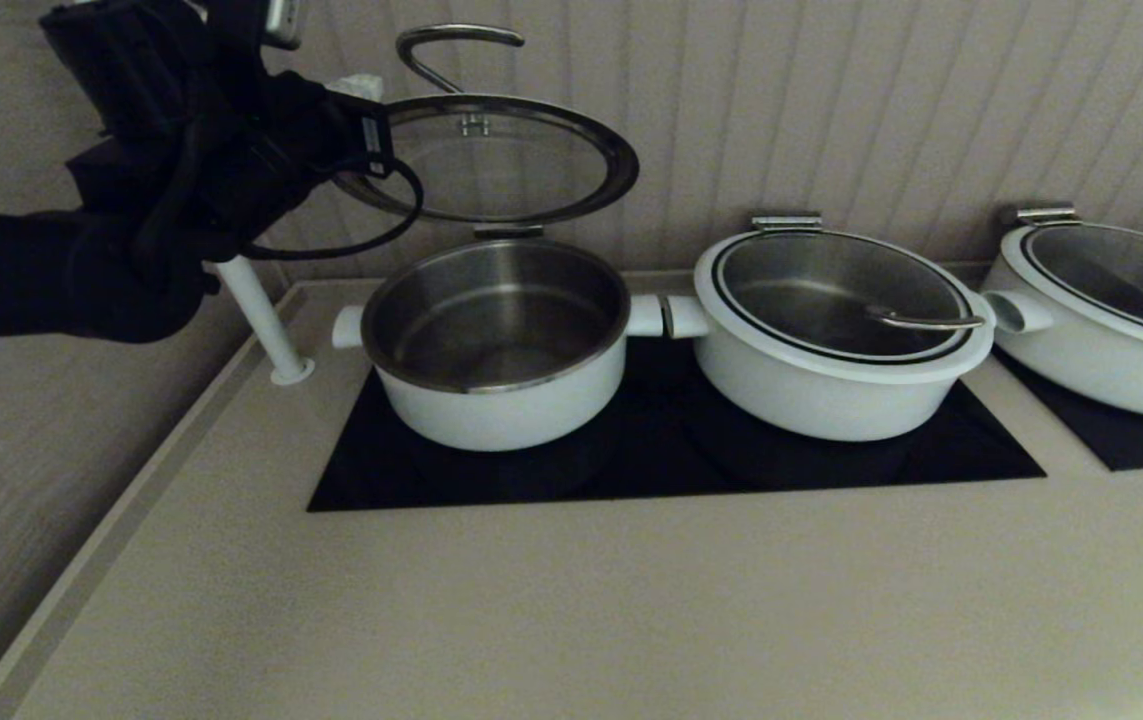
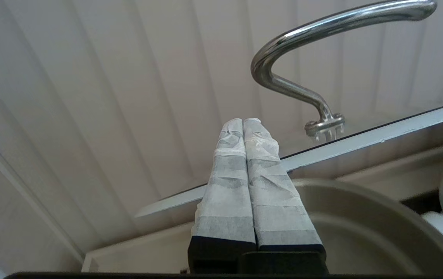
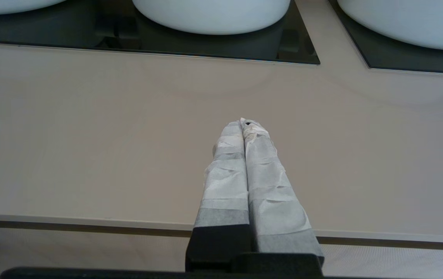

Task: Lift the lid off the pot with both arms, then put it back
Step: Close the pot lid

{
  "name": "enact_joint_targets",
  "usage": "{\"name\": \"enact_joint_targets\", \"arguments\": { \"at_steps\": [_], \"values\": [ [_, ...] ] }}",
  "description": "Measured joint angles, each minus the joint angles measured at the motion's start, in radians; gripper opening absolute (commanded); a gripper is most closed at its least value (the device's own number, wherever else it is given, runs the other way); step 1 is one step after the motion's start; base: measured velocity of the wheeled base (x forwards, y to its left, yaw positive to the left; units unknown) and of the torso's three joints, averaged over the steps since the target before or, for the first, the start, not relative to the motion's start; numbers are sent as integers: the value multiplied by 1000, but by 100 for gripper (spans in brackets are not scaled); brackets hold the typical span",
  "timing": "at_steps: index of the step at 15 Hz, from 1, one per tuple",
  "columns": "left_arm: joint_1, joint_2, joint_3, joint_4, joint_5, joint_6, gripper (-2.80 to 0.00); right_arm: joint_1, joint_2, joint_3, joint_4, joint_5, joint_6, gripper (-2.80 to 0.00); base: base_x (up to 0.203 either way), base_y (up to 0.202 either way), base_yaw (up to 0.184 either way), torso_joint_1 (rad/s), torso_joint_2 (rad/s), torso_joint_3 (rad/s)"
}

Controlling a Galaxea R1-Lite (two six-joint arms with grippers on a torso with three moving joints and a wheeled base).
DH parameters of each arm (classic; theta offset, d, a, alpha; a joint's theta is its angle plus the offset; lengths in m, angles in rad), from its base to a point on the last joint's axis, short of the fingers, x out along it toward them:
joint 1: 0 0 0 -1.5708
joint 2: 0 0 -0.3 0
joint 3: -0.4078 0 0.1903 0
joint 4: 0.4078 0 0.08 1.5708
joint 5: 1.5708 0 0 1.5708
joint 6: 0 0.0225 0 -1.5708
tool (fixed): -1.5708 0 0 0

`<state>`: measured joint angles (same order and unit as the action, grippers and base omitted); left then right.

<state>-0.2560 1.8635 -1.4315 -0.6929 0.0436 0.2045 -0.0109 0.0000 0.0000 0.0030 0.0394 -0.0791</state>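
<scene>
Behind everything is a pale ribbed wall (image 1: 881, 110), and below it a wide beige table (image 1: 571, 600) with a black glass plate (image 1: 671, 450) set in it. Three white pots stand in a row on the glass. The pot (image 1: 496, 345) on the left is open, and its shiny steel inside has nothing in it. Its lid (image 1: 501, 160) is up in the air, tilted over the back of the pot by the hinge. The middle pot (image 1: 831, 335) has its lid on. The right pot (image 1: 1106, 315) is partly out of view. The left hand (image 2: 243, 123) is up by the lid's edge, fingers pressed together, holding nothing. The right hand (image 3: 243, 124) hangs low over the bare front of the table, fingers together too.
</scene>
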Motion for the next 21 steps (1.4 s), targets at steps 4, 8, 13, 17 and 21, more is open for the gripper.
{"name": "enact_joint_targets", "arguments": {
  "at_steps": [4,8,13,17,21],
  "values": [
    [0,-15,57,-29,1,-1,-280,0,0,0,0,0,0,-280,0,0,0,0,0,0],
    [1,-27,110,-44,2,0,-280,0,0,0,0,0,0,-280,0,0,0,0,0,0],
    [1,-33,124,-50,2,0,-280,0,0,0,0,0,0,-280,0,0,0,0,0,0],
    [1,-52,162,-51,2,0,-280,0,0,0,0,0,0,-280,0,0,0,0,0,0],
    [1,-81,251,-51,2,1,-280,0,0,0,0,0,0,-280,0,0,0,0,0,0]
  ]
}}
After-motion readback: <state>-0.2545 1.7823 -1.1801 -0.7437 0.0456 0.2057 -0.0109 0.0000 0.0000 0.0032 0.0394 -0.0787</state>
